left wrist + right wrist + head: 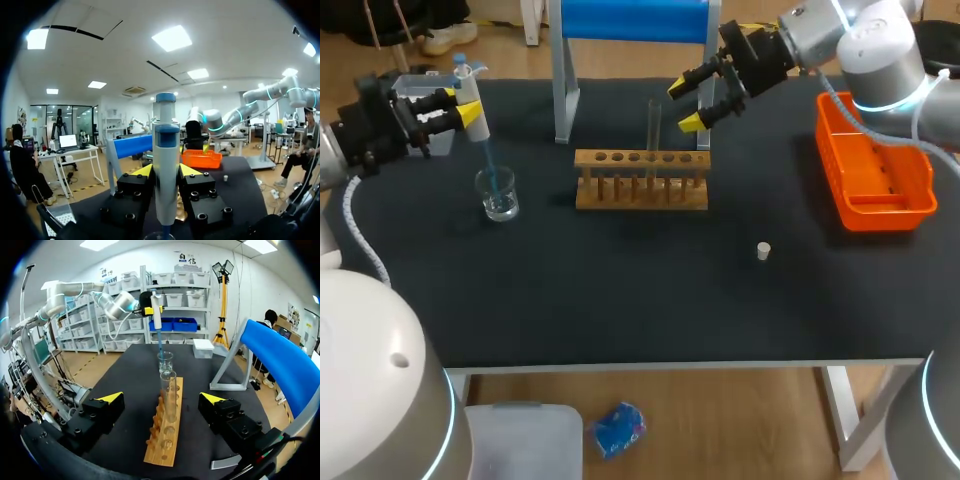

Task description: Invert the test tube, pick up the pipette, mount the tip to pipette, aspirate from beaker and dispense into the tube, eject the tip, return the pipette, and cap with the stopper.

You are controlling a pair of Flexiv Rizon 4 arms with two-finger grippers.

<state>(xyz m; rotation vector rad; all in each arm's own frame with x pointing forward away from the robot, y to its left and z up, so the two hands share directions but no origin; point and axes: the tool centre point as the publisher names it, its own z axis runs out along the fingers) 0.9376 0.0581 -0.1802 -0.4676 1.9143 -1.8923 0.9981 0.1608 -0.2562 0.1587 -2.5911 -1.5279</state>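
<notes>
Lab rm: black tabletop (620, 300) on white legs (842, 405).
Wood-look floor (720, 420) under & behind it; white walls (150, 262) w/ shelving (195, 315) stacked w/ bins (175, 300); white ceiling (125, 55) w/ rect. panel lights (171, 38), all lit, even bright light throughout.

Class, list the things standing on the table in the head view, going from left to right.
white box → beaker → wooden rack → stopper → orange bin. The pipette above the beaker and the test tube in the rack overlap these, so they are omitted.
</notes>
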